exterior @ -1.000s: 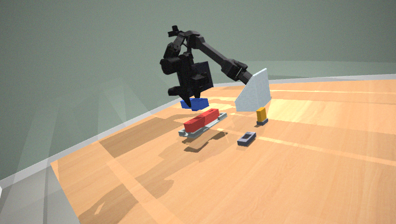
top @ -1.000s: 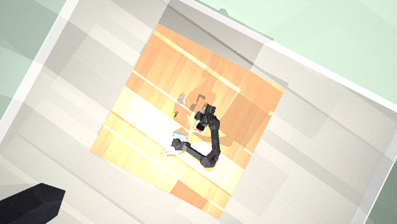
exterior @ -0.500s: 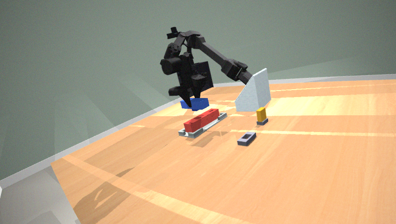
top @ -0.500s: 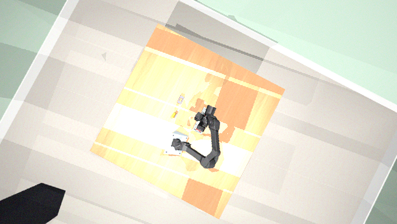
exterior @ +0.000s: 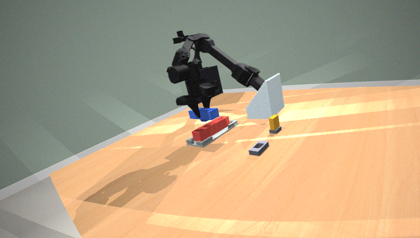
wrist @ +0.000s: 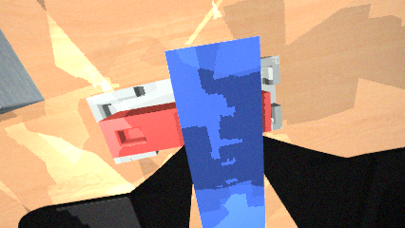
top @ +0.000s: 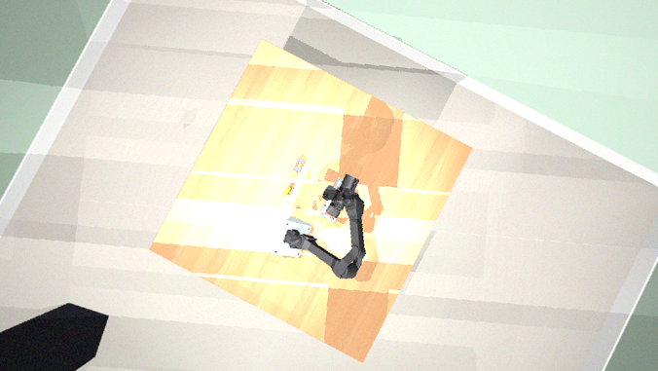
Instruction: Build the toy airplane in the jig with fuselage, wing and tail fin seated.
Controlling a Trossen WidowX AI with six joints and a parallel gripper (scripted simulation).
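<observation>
My gripper [exterior: 203, 112] [wrist: 220, 143] is shut on the blue wing [exterior: 213, 114] [wrist: 223, 95]. The wing lies crosswise over the right half of the red fuselage [exterior: 210, 128] [wrist: 162, 128] in the wrist view. In the exterior view it hangs above and behind the fuselage; its tab and the top socket are hidden. The fuselage lies lengthwise in the pale grey cradle [exterior: 203, 144] [wrist: 157, 92]. The socket near its tail is empty. The yellow tail fin [exterior: 274, 122] [top: 290, 190] stands upright in a small dark holder [exterior: 275, 130], apart from the cradle.
An open dark holder [exterior: 254, 152] [top: 299, 162] stands on the wooden table [exterior: 339, 182] [top: 279, 82], beyond the fin's holder from the arm's base. A tall pale wedge-shaped block [exterior: 262, 103] [wrist: 14, 78] stands at the arm's base, near the tail fin.
</observation>
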